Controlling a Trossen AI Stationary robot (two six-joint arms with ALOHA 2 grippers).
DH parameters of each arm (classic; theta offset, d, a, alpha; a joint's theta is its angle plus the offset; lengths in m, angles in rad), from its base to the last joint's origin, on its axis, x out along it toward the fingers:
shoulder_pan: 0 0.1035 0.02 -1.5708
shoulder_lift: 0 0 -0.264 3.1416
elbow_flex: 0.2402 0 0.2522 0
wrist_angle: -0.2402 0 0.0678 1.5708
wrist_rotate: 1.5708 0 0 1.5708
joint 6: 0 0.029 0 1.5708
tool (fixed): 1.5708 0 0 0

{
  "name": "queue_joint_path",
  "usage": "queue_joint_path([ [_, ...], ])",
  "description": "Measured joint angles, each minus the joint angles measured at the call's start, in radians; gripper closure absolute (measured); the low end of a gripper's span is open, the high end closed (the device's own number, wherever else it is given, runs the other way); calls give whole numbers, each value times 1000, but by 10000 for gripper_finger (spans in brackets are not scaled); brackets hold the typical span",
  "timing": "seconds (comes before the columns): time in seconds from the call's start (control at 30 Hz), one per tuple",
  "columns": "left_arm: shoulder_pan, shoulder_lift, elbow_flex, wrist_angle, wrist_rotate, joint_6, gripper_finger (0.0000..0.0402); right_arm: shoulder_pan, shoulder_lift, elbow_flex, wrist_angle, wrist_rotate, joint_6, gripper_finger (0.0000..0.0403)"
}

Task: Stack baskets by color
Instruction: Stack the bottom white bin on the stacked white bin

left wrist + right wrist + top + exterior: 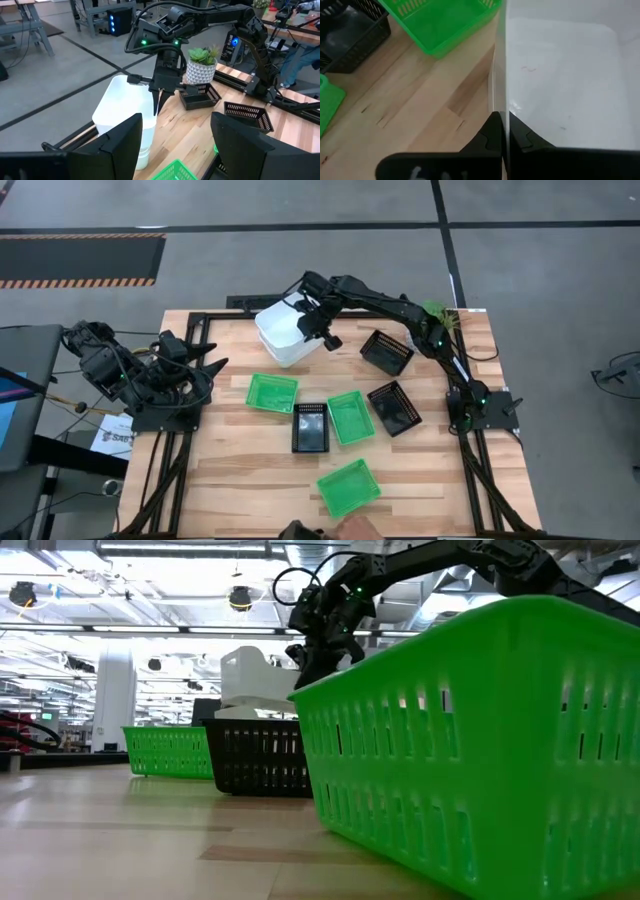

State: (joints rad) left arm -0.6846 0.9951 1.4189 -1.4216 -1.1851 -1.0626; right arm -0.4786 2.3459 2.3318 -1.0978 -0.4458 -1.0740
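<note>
Right gripper [316, 328]: reached across to the far middle of the table; its two fingers are pressed together on the side wall of the top white basket [283, 328], one finger inside and one outside, as the right wrist view shows.
White baskets: top one held tilted above the others; the white stack [287, 355] sits on the table near its far edge, left of centre. How many lie under the held one cannot be told.
Left gripper [207, 363]: parked at the table's left side over its own base, fingers spread wide and holding nothing.
Green baskets: three separate, none stacked. One [272, 393] lies just in front of the white stack; one [351, 417] in the middle; one [349, 487] near the front edge, close against the low view's camera.
Black baskets: three separate. One [310, 427] touches the middle green basket's left side; one [394, 408] lies to its right; one [386, 352] lies farther back, near the potted plant [437, 314].
Table [230, 480]: pale wooden boards.
Front edge: a person's hand [352, 529] shows at the near rim.
</note>
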Motion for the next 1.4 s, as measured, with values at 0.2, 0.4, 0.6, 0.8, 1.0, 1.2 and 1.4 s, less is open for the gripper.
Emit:
queue_joint_path([
  [0.2,0,0,0,0,0,0,178,-3,0,0,-6,0,-8,391],
  [0.4,0,0,0,0,0,0,178,-8,0,0,-1,1,-12,391],
  [0.6,0,0,0,0,0,0,178,-14,0,0,10,2,-24,391],
  [0.8,0,0,0,0,0,0,178,-14,0,0,14,1,-26,390],
  [1.0,0,0,0,-1,-5,0,178,-13,-1,0,33,0,-27,390],
  [1.2,0,0,0,-1,-5,0,178,-14,-1,0,33,-1,-26,390],
  [1.4,0,0,0,-1,-5,0,178,-14,-1,0,33,-2,-26,390],
])
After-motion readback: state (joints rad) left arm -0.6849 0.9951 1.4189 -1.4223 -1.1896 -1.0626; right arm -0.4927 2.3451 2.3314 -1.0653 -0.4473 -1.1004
